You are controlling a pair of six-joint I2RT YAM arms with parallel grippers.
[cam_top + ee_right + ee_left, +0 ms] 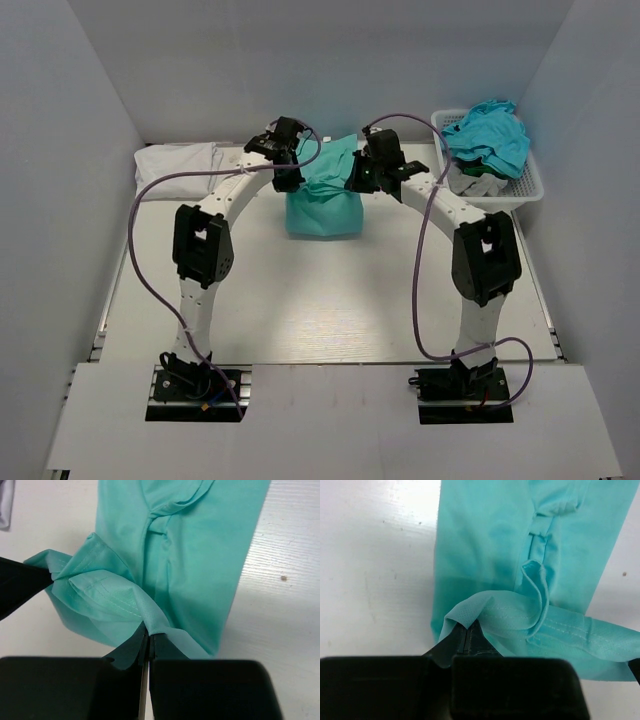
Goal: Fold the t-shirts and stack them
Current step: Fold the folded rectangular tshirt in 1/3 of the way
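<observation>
The near stretch of the table lies bare, and beyond it the mint-green t-shirt rests mid-table as a narrow band, its far end flat and its near part gathered up under the two arms. We judge the step in hand to be a fold of the lifted hem over the flat part away from us. To do it well, we should carry both corners at the same height and pace and keep the hem taut between them. We should then lay it square on the far edge before letting go. The hem sags and curls between the grips in both wrist views, so drawing the grippers slightly apart first should take out that slack.

The left gripper is pinched tight on a corner of the mint cloth, with no gap between its fingers. The right gripper is likewise clamped on the other bunched corner, its jaws nearly meeting.

Farther back, a folded white t-shirt lies at the far left. At the far right, the white mesh basket holds the turquoise t-shirts, heaped above its rim.
</observation>
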